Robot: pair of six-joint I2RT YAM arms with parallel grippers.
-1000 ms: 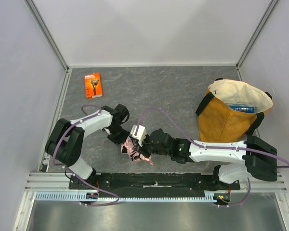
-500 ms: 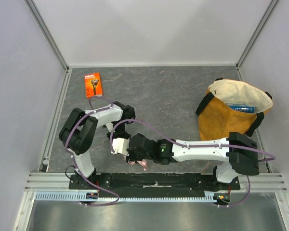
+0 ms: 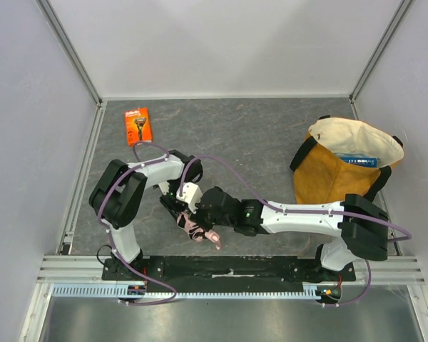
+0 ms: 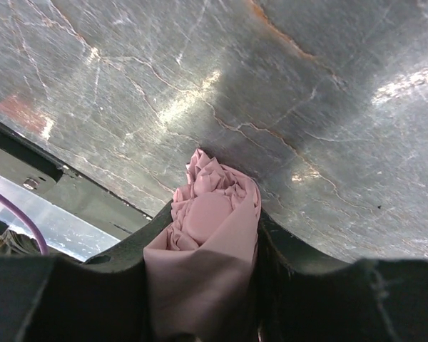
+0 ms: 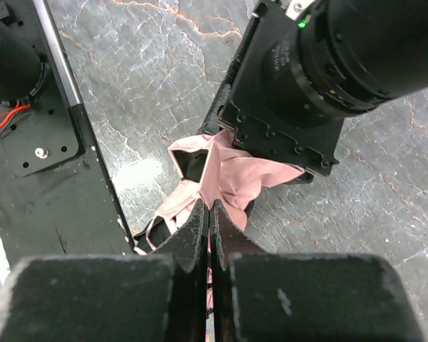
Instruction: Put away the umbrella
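The pale pink umbrella lies bunched near the table's front edge between both arms. My left gripper is shut on its folded fabric; in the left wrist view the pink bundle fills the gap between the black fingers. My right gripper is shut on a thin fold of the same fabric, its fingers pressed together, right against the left wrist housing. A pink end sticks out to the front right. The shaft is hidden.
A mustard-yellow tote bag stands open at the right with a blue item inside. An orange razor pack lies at the back left. The black base rail runs close beside the umbrella.
The right gripper has swung left then back a little towards the left gripper, and the umbrella has been pulled slightly. The left arm folded in closer to its base.
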